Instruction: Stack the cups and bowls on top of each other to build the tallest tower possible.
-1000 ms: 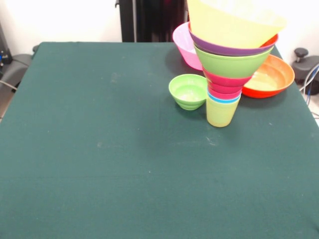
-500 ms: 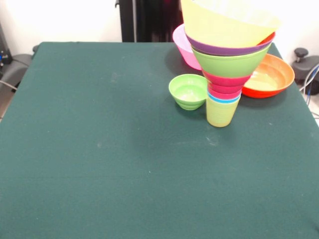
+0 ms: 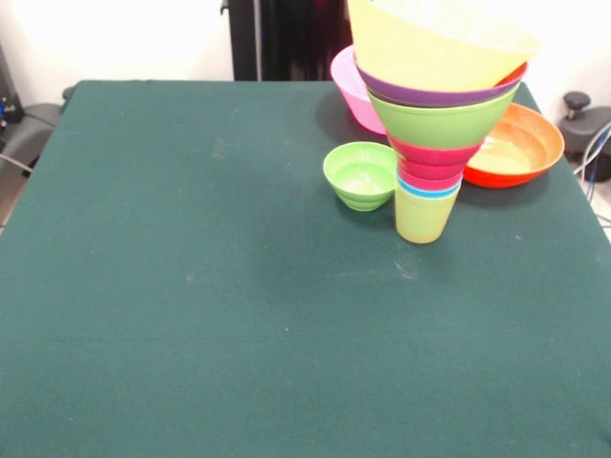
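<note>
The tower point(image 3: 434, 124) stands at the right of the table in the front view. Its lowest piece is the yellow-green cup point(image 3: 424, 215). A blue cup rim point(image 3: 427, 189), red and pink-red pieces, a lime green bowl point(image 3: 442, 122), a purple bowl point(image 3: 434, 93) and a big yellow bowl point(image 3: 434, 43) rise above it, widening upward. A small green bowl point(image 3: 361, 175) sits on the cloth just left of the tower. A big orange bowl point(image 3: 516, 148) and a pink bowl point(image 3: 351, 88) stand behind it. The gripper does not show.
The robot's dark pedestal point(image 3: 286, 38) stands at the table's far edge, left of the tower top. Dark gear and cables lie off the table at the right point(image 3: 587, 124) and left point(image 3: 24, 129) edges. The green cloth point(image 3: 191, 286) covers the table.
The tower's wide top has shifted a little to the left since a second ago, then held still. Nothing else has moved.
</note>
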Robot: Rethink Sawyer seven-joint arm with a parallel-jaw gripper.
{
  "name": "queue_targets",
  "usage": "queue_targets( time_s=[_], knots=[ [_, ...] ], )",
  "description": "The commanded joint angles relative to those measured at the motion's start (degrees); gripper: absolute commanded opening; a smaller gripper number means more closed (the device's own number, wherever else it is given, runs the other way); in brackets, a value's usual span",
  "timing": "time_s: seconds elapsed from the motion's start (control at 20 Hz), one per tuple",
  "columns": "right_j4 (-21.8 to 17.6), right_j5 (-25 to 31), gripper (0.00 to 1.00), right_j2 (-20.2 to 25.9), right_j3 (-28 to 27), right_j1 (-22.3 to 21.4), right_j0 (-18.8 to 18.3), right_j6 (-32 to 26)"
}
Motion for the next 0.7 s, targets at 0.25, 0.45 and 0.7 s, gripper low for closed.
queue_targets(
  time_s=[0.25, 0.45, 0.7],
  knots=[
    [1.3, 2.2, 0.0, -2.5, -2.2, 3.9, 4.0, 8.3],
    [1.0, 1.8, 0.0, -2.6, -1.3, 3.5, 4.3, 9.0],
    [0.4, 1.6, 0.0, -2.3, -1.2, 3.5, 3.7, 8.9]
  ],
)
